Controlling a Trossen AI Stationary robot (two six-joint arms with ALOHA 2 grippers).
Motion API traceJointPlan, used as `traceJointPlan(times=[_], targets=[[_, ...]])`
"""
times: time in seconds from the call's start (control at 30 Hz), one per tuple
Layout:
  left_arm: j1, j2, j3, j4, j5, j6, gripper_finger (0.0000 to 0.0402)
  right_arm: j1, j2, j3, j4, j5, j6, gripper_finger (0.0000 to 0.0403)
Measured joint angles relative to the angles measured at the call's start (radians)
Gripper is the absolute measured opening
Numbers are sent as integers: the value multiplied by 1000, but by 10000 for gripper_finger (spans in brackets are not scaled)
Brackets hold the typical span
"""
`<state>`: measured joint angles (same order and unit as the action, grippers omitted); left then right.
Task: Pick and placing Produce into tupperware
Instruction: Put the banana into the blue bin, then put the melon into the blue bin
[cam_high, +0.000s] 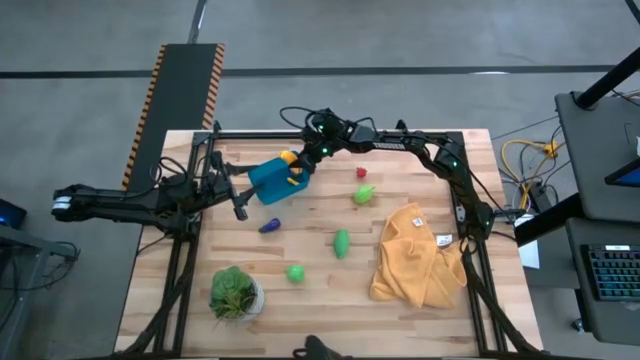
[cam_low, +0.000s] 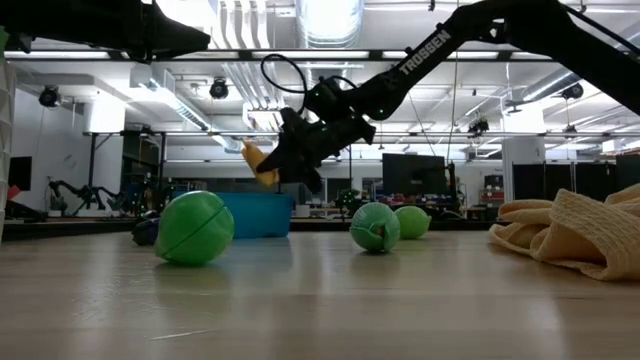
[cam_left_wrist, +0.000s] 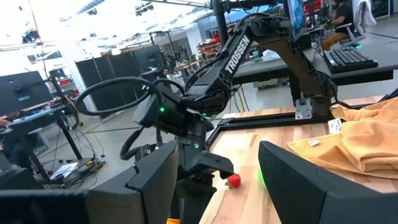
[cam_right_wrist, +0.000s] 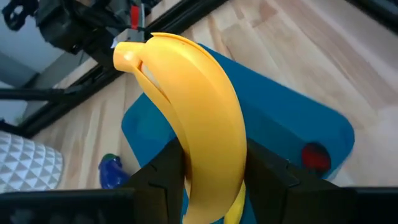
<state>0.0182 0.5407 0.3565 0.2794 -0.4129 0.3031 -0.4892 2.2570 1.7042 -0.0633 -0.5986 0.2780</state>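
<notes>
The teal tupperware (cam_high: 268, 180) stands on the wooden table, left of centre and toward its far edge. A small red piece (cam_right_wrist: 314, 155) lies inside it. My right gripper (cam_high: 300, 170) hovers over the tub's right end, shut on the yellow banana (cam_right_wrist: 199, 118). Loose produce lies on the table: a purple eggplant (cam_high: 269, 226), a red piece (cam_high: 362, 172) and three green pieces (cam_high: 363, 195), (cam_high: 342, 243), (cam_high: 295, 272). My left gripper (cam_high: 243, 208) waits open, just left of the tub. My right gripper pinches the banana around its middle (cam_right_wrist: 208, 168) between its two fingers (cam_right_wrist: 158, 171), which lie across it. The fingers slant down from the table's far right. The banana is lifted clear above the tub, its stem end (cam_right_wrist: 127, 55) sticking out beyond the fingertips.
A mustard-yellow cloth (cam_high: 415, 258) lies bunched at the table's right. A leafy plant in a white pot (cam_high: 235, 292) stands near the front left corner. Bare wood shows along the front edge and in the middle between the green pieces.
</notes>
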Motion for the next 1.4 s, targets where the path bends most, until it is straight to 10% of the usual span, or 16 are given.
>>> traceJointPlan(times=[1.4], targets=[[0,1,0,-1,0,0,209,12,0,6,-98,15,25,177]])
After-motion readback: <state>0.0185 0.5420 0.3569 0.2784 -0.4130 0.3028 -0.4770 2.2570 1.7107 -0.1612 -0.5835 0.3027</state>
